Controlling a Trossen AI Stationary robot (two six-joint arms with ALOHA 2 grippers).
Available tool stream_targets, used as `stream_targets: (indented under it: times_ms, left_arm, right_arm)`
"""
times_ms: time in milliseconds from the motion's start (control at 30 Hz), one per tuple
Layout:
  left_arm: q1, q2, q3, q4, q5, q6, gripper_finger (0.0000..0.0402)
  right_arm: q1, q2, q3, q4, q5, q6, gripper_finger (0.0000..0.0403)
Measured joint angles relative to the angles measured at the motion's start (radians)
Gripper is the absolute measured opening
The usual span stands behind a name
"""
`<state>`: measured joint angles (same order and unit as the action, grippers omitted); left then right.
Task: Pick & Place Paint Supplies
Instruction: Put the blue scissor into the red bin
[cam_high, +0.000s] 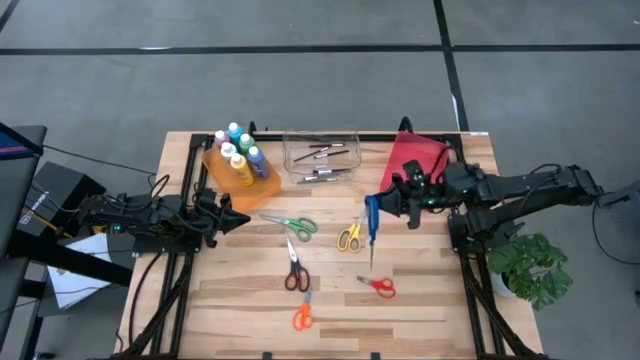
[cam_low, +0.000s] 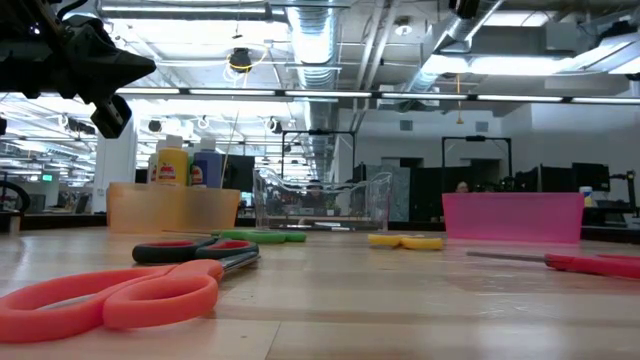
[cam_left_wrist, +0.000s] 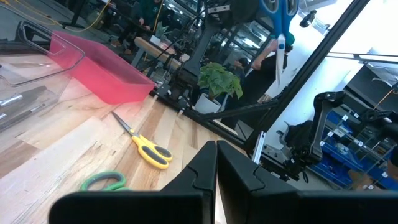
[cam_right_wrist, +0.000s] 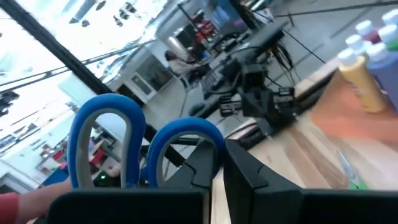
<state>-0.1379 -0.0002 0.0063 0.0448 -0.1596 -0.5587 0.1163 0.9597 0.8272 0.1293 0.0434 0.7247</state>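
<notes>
My right gripper (cam_high: 385, 203) hovers over the table's right half, pointing level toward the left, shut on blue scissors (cam_high: 372, 228) that hang blades down; the left wrist view shows them in the air (cam_left_wrist: 280, 25). My left gripper (cam_high: 238, 220) waits shut near the left edge, holding nothing (cam_left_wrist: 216, 171). Paint bottles (cam_high: 240, 155) stand in an orange bin (cam_high: 262, 185). Brushes (cam_high: 322, 160) lie in a clear bin. Green (cam_high: 292, 225), yellow (cam_high: 350, 237), dark (cam_high: 295, 275), orange (cam_high: 302, 317) and red scissors (cam_high: 378, 287) lie flat on the wood. My right gripper holds the blue scissors at their handle end, beside one blue loop (cam_right_wrist: 198, 144); the fingers (cam_right_wrist: 249, 171) cover the exact spot. The fingers come level from the table's right side. The scissors are lifted clear, blades (cam_high: 372, 255) hanging down.
A red bin (cam_high: 415, 160) stands at the far right corner, right beside the right arm. The clear bin (cam_high: 352, 140) sits between it and the orange bin. A potted plant (cam_high: 530, 265) stands off the table's right edge.
</notes>
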Motion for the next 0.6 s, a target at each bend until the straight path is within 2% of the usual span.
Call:
stream_targets:
  times_ms: [133, 300, 467, 600]
  left_arm:
    - [0.0, 0.0, 0.0, 0.0, 0.0, 0.0, 0.0006]
    - [0.0, 0.0, 0.0, 0.0, 0.0, 0.0, 0.0006]
    - [0.0, 0.0, 0.0, 0.0, 0.0, 0.0, 0.0006]
    - [0.0, 0.0, 0.0, 0.0, 0.0, 0.0, 0.0006]
  right_arm:
    - [0.0, -0.016, 0.0, 0.022, -0.067, -0.024, 0.0011]
    - [0.0, -0.019, 0.0, 0.056, -0.103, -0.026, 0.0011]
    - [-0.022, -0.019, 0.0, 0.061, -0.089, -0.02, 0.0011]
    - [-0.114, -0.036, 0.0, 0.051, -0.017, -0.013, 0.0011]
